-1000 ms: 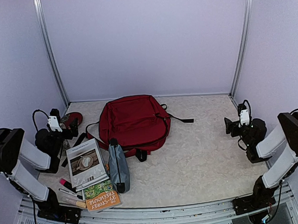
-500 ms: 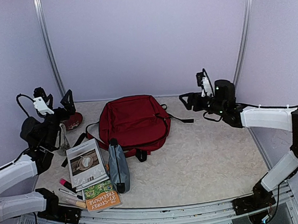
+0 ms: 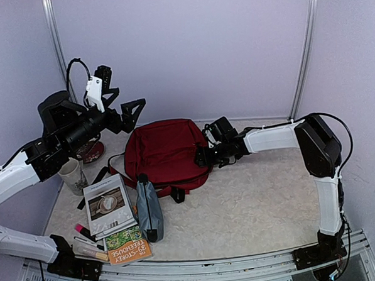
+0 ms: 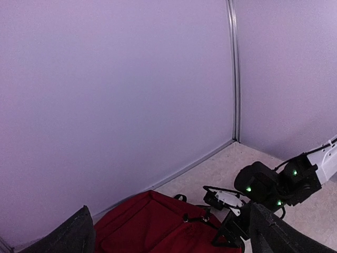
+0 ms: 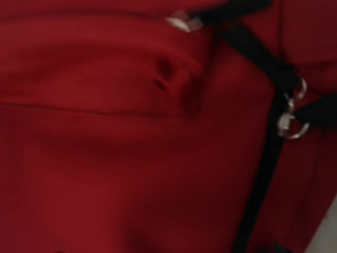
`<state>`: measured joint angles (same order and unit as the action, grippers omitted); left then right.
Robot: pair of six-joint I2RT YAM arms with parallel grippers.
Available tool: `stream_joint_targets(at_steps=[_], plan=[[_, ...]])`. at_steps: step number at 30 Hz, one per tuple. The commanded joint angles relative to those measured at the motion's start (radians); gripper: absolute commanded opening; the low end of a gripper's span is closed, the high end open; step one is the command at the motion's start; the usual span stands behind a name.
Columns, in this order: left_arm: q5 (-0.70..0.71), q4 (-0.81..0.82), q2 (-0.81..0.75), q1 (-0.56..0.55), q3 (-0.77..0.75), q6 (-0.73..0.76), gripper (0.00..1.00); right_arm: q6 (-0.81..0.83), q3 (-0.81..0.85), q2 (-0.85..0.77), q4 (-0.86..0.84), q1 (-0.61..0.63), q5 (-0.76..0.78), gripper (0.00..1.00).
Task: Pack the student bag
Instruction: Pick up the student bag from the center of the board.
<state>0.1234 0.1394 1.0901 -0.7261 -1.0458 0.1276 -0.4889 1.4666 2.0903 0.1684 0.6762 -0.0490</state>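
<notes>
The dark red student bag [image 3: 169,151] lies flat in the middle of the table, zipped, with its black straps toward the right. It also shows in the left wrist view [image 4: 158,224]. My left gripper [image 3: 124,109] is open and empty, raised high above the bag's left side. My right gripper [image 3: 203,157] is down at the bag's right edge, against the fabric, and I cannot see whether its jaws are open. The right wrist view is filled with red fabric [image 5: 131,158] and a black strap with metal rings [image 5: 288,122]; its own fingers do not show there.
A grey zip pouch [image 3: 148,208], a white booklet [image 3: 108,204], an orange book [image 3: 127,247] and a pink marker [image 3: 83,231] lie in front of the bag on the left. A pale cup [image 3: 72,175] and a dark red round thing [image 3: 90,149] stand at the left wall.
Both arms have left their folded rest poses. My left arm has risen and swung toward the bag; my right arm has reached across and come down to the bag's right edge.
</notes>
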Motion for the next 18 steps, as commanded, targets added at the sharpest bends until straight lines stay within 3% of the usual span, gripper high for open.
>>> stream_joint_targets(at_steps=[1, 5, 10, 18], plan=[[-0.101, -0.124, 0.012, -0.003, -0.01, -0.085, 0.99, 0.014, 0.063, 0.071, 0.105, -0.001, 0.051, 0.94], [-0.278, -0.094, 0.048, 0.017, 0.002, -0.07, 0.99, 0.023, 0.073, 0.125, 0.124, -0.001, -0.008, 0.93], [-0.232, -0.047, 0.101, 0.035, 0.027, -0.102, 0.99, 0.001, 0.024, 0.113, 0.118, -0.001, 0.012, 0.94], [-0.17, -0.048, 0.154, 0.053, 0.079, -0.128, 0.99, 0.023, 0.048, 0.032, 0.289, 0.0, 0.124, 1.0]])
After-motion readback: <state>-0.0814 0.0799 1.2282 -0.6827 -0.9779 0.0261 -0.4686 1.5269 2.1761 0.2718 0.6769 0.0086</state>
